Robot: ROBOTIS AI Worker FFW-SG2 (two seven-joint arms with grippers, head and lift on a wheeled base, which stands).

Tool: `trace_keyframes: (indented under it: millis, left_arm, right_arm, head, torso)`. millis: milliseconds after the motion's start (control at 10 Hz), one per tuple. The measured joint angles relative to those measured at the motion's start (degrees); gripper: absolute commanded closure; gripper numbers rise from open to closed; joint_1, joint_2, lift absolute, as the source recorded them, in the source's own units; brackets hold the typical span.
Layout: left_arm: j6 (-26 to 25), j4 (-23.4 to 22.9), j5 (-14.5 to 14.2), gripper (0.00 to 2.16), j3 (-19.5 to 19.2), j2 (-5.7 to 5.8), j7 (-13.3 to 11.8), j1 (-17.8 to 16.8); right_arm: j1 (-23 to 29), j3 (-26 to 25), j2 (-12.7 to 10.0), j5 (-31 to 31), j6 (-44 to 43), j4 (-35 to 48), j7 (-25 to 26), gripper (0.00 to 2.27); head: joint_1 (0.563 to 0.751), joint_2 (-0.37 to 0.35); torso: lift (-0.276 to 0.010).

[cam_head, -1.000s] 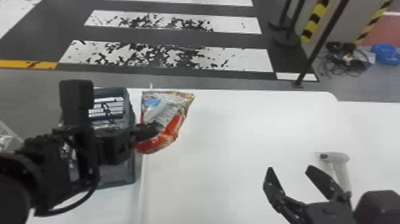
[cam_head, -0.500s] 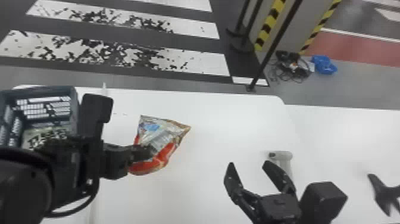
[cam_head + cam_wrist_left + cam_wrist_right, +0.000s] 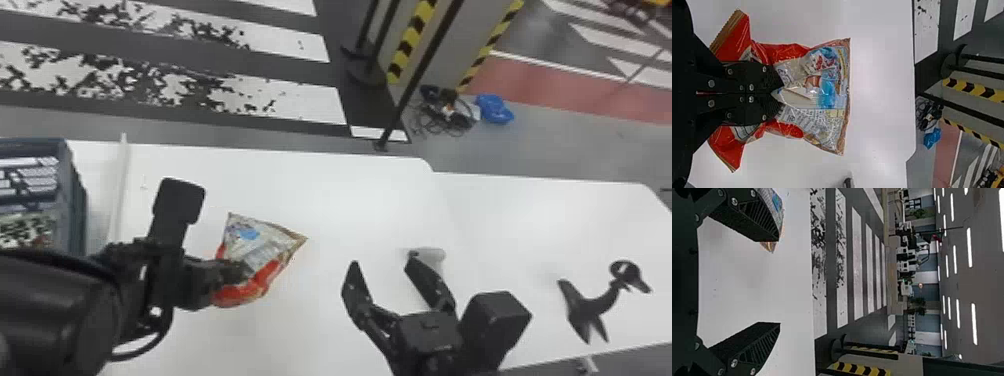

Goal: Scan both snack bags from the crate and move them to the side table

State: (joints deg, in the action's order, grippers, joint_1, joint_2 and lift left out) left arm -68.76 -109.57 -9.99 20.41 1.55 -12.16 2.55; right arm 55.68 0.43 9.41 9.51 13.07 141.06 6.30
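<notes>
Floor point(image 3: 370, 100) on the far side, grey with broad white stripes. Main table point(image 3: 320, 190), white, takes up the middle; side table point(image 3: 540, 215), also white, adjoins it on the right. Crate point(image 3: 76, 215), dark blue-grey and slotted, at the left; something mottled inside, can't tell what. Right gripper point(image 3: 384, 265) at the near side, over the main table, fingers spread wide with nothing between them. Left gripper point(image 3: 240, 272) right of the crate, fingers closed on a snack bag point(image 3: 267, 240). Bag is red with a silvery, printed part; the left wrist view has the pinch near its middle, film crumpled and flaring out to both sides. It sits over the main table, between crate and right gripper; whether it touches the tabletop, can't tell. Dark branching object point(image 3: 587, 307) with a ring on the side table, well right of the bag. Pale handheld scanner point(image 3: 433, 255) just beyond the right gripper's fingertips, partly hidden.
</notes>
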Motion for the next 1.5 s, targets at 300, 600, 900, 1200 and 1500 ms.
trace_keyframes:
  millis: [300,600,900,1200,1500]
  left_arm:
    - [7.27,8.61,2.41,0.78,4.04,-0.94,1.58,-2.32]
    - [10.22,8.96,2.22,0.05,3.98,-0.93,1.11,-1.93]
    - [9.78,7.29,1.97,0.07,3.33,-0.68,0.99,-0.99]
    - [10.05,5.02,1.91,0.07,0.66,-0.02,1.55,-0.01]
    - [14.49,4.22,1.7,0.07,-1.67,0.54,1.11,0.92]
  right_arm:
    - [-0.3,-0.24,0.04,0.17,-0.36,-0.43,0.51,0.17]
    - [-0.35,-0.43,0.09,0.2,-0.45,-0.6,0.55,0.17]
    - [-0.4,-0.43,0.09,0.24,-0.45,-0.62,0.55,0.17]
    - [-0.34,-0.37,0.09,0.34,-0.45,-0.62,0.55,0.17]
    - [-0.2,-0.43,0.26,0.51,-0.51,-0.85,0.54,0.17]
  head:
    - [0.695,-0.35]
    - [0.695,-0.35]
    - [0.695,-0.35]
    - [0.695,-0.35]
    - [0.695,-0.335]
  torso:
    - [-0.029]
    - [-0.029]
    - [-0.029]
    - [-0.029]
    - [-0.029]
